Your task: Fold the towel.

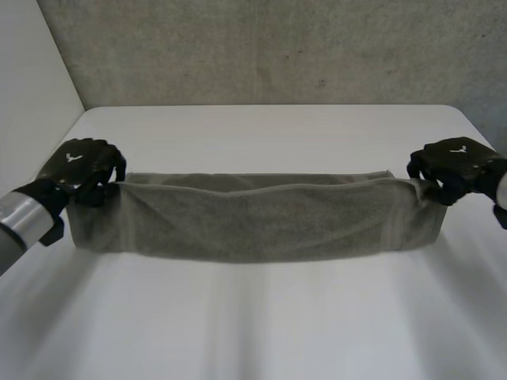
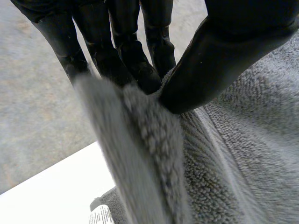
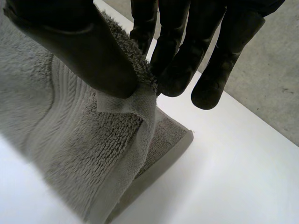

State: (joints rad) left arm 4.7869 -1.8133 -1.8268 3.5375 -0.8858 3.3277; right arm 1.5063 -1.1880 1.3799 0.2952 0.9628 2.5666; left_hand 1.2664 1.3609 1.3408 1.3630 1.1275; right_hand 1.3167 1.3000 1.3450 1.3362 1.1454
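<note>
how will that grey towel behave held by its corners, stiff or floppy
Probably floppy: the towel sags in the middle between the left hand and right hand. Its looped pile looks grippy, so the pinches likely hold.

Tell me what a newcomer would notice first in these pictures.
A long grey towel stretches across the white table, its upper edge held up between two black hands. The left hand pinches the towel's left end and the right hand its right end. In each wrist view, the thumb presses the cloth's edge against the fingers.
</note>
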